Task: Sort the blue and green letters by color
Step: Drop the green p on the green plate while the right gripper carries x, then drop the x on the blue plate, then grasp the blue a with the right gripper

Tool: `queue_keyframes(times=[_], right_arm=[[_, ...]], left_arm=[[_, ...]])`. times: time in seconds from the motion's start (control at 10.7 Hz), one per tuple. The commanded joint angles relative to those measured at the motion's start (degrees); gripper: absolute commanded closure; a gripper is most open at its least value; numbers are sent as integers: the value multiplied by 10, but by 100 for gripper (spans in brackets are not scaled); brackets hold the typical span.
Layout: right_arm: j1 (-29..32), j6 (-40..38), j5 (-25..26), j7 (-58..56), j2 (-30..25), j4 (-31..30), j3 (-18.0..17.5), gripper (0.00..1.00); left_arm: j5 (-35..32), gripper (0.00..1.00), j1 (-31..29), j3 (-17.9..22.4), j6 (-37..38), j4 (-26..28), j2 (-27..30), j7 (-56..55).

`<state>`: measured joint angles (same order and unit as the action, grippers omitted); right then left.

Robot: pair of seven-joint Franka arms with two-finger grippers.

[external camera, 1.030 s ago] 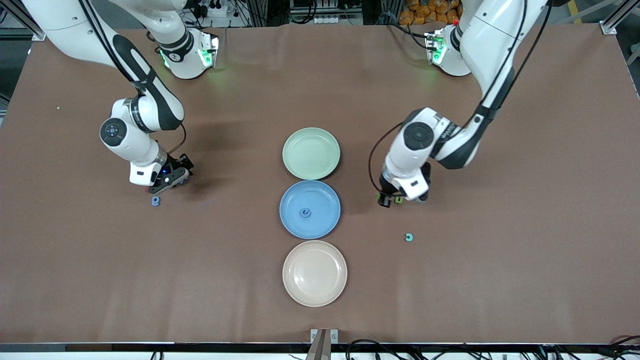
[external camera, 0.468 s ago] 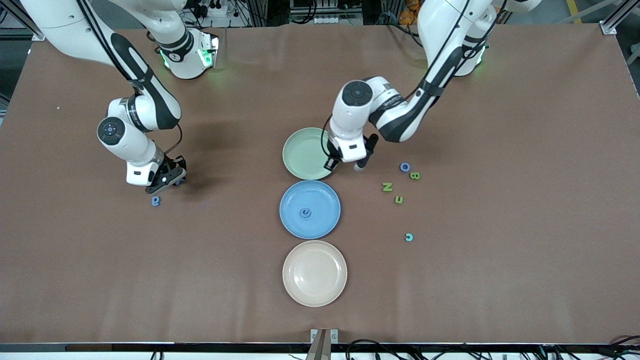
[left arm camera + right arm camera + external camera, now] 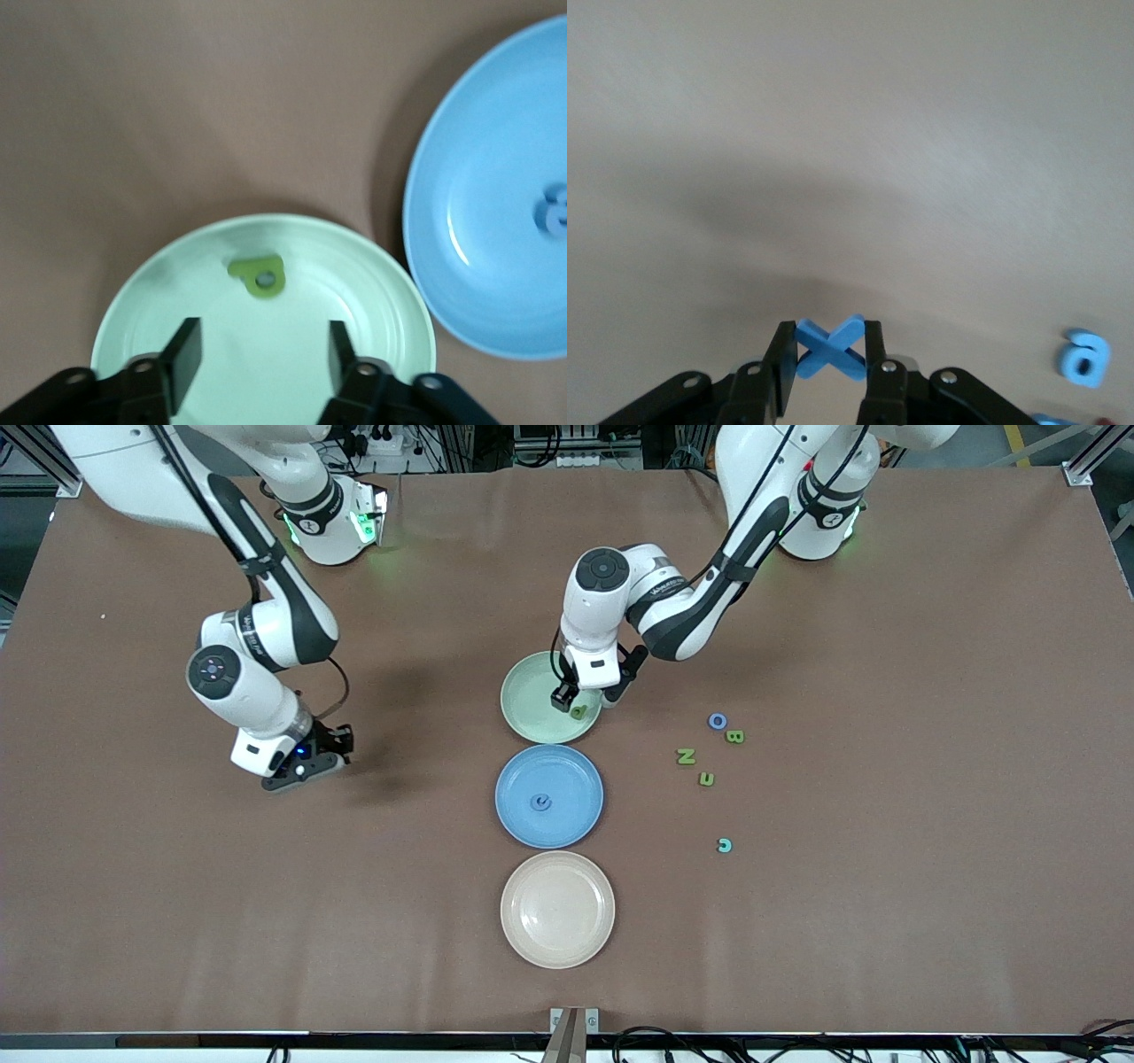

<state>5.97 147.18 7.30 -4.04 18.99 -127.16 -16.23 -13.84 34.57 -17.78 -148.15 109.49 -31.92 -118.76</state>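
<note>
On brown table, three plates in a row. Over green plate, left gripper with jaws apart, green letter lying just ahead of them. Toward right arm's end, right gripper low, clamped on blue X letter.

Plates: 3. These are the green plate, blue plate and beige plate.

Green letters: 4. A looped green letter lies on the green plate. The green B, green N and green u lie toward its 4 o'clock.

Blue letters visible: 5. These are the blue e, blue O, blue X, blue a and another only partly in view.

Teal C: 1.
</note>
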Motion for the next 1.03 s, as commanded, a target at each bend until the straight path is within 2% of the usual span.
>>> queue_keyframes(times=[0.0,0.19,0.56,0.66,0.75,0.84,0.94], right_arm=[[-80,-68,-19,210,28,118,-23,100],[-142,-58,-81,319,71,177,-23,100],[-239,-50,-69,529,180,319,-18,100],[-255,-49,-43,562,204,344,-16,95],[-260,-50,-5,593,217,353,-16,69],[-259,-51,11,614,217,353,-16,2],[-256,-54,14,614,215,350,-16,0]], left_arm=[[-19,0,-33,28,17,-9,0,-3],[-20,0,-80,33,18,-11,-1,36],[-15,0,-142,33,18,4,-8,-14],[-14,0,-152,33,18,3,-16,-26],[-14,0,-163,34,18,2,-23,-29],[-14,0,-166,34,18,-2,-30,-32],[-14,0,-166,35,18,-2,-33,-38]])
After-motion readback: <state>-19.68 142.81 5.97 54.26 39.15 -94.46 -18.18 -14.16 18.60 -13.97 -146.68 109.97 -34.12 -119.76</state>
